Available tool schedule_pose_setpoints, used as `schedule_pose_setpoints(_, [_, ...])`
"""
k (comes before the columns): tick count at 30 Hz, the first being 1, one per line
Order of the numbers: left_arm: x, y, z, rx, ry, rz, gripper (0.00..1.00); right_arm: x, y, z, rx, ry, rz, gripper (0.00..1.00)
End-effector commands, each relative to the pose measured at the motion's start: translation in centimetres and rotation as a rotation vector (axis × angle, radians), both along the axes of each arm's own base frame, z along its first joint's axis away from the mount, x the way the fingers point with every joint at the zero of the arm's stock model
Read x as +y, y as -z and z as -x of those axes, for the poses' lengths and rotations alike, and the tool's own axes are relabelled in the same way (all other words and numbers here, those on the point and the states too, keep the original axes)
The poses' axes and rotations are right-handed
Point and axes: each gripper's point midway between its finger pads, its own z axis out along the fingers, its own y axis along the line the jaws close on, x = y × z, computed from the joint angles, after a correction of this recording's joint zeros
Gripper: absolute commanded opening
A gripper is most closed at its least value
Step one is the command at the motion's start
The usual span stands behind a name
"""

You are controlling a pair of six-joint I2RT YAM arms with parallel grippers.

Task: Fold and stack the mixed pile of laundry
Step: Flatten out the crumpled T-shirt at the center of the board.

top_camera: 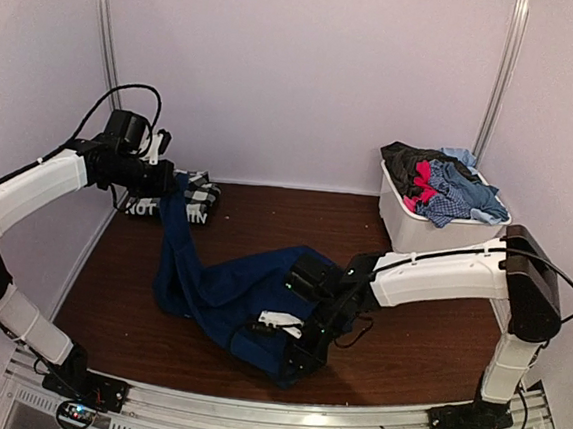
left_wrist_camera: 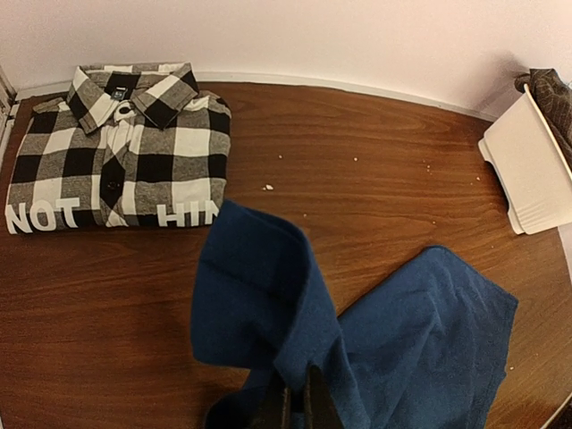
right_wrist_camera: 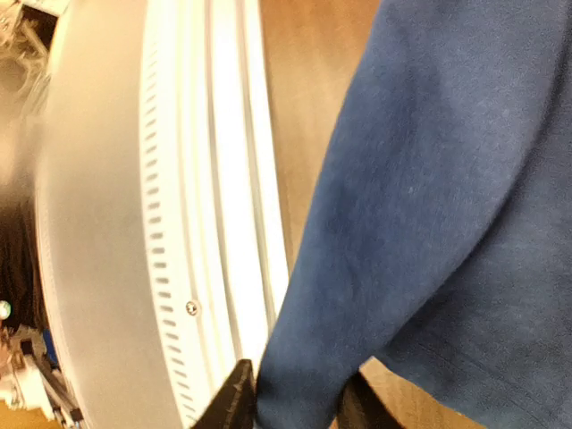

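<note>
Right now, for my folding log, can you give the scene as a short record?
shirt: checked, folded, far left of table
navy garment: spread on table, one end lifted
left gripper: shut on navy garment, near shirt
right gripper: navy garment between its fingers, grip unclear
bin: right side, holds unfolded clothes

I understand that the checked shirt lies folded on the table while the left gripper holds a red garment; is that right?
Not quite: the left gripper holds a navy blue garment, not a red one, as the left wrist view shows. The checked shirt does lie folded on the table.
</note>
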Motion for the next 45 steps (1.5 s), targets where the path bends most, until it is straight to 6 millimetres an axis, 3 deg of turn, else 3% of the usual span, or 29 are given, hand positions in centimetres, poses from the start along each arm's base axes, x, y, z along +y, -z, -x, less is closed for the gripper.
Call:
schedule_pose_setpoints(1, [-0.1,-0.2,-0.8,-0.029,0.017,0.003,0.00,-0.3,1.0,2.8,0.196,-0.075,0.013,0.37])
schedule_pose_setpoints(4, [-0.2,-0.3,-0.7,-0.028,0.024,0.006,0.00,-0.8,3.2,-0.5,0.117,0.045,0.067,0.48])
schedule_pose_setpoints(7, [-0.2,-0.3,-0.6,-0.028,0.027,-0.001,0.00,-0.4,2.1,-2.4,0.088,0.130,-0.004,0.55])
schedule_pose_setpoints(10, [-0.1,-0.3,-0.6,-0.027,0.027,-0.004,0.00,-0.1,1.9,-4.6,0.072,0.234,-0.035,0.55])
schedule_pose_setpoints(12, [-0.1,-0.1,-0.6,-0.022,0.023,-0.005,0.00,-0.7,3.9,-6.7,0.043,0.327,0.029,0.50])
schedule_pose_setpoints(17, [0.4,-0.2,-0.6,-0.028,-0.001,-0.017,0.00,-4.5,9.4,-11.6,-0.104,0.442,0.265,0.43])
schedule_pose_setpoints(19, [0.6,-0.2,-0.6,-0.031,-0.006,-0.023,0.00,-6.0,10.5,-13.7,-0.150,0.488,0.324,0.42])
schedule_pose_setpoints(24, [0.9,0.6,-0.4,-0.017,-0.014,-0.033,0.00,-10.3,10.9,-22.5,-0.366,0.665,0.457,0.41])
schedule_pose_setpoints(27, [0.7,1.1,-0.4,-0.005,-0.009,-0.031,0.00,-10.8,9.1,-25.5,-0.449,0.713,0.455,0.42])
schedule_pose_setpoints(30, [0.8,1.4,-0.4,-0.002,-0.010,-0.040,0.00,-9.8,5.3,-25.6,-0.483,0.701,0.357,0.45])
schedule_pose_setpoints(31, [0.8,1.5,-0.4,0.000,-0.009,-0.041,0.00,-9.0,2.7,-25.0,-0.499,0.686,0.283,0.45])
schedule_pose_setpoints(33, [0.8,1.7,-0.4,0.004,-0.007,-0.041,0.00,-7.6,0.0,-22.5,-0.496,0.604,0.160,0.46])
schedule_pose_setpoints(35, [0.6,1.8,-0.4,0.005,-0.001,-0.035,0.00,-6.8,-1.4,-19.7,-0.462,0.523,0.082,0.46])
schedule_pose_setpoints(39, [0.3,2.3,-0.5,0.013,0.010,-0.019,0.00,-6.2,-0.5,-15.1,-0.419,0.383,0.060,0.46])
schedule_pose_setpoints(45, [0.1,2.0,-0.6,0.009,0.015,-0.015,0.00,-5.7,3.4,-12.5,-0.407,0.307,0.147,0.43])
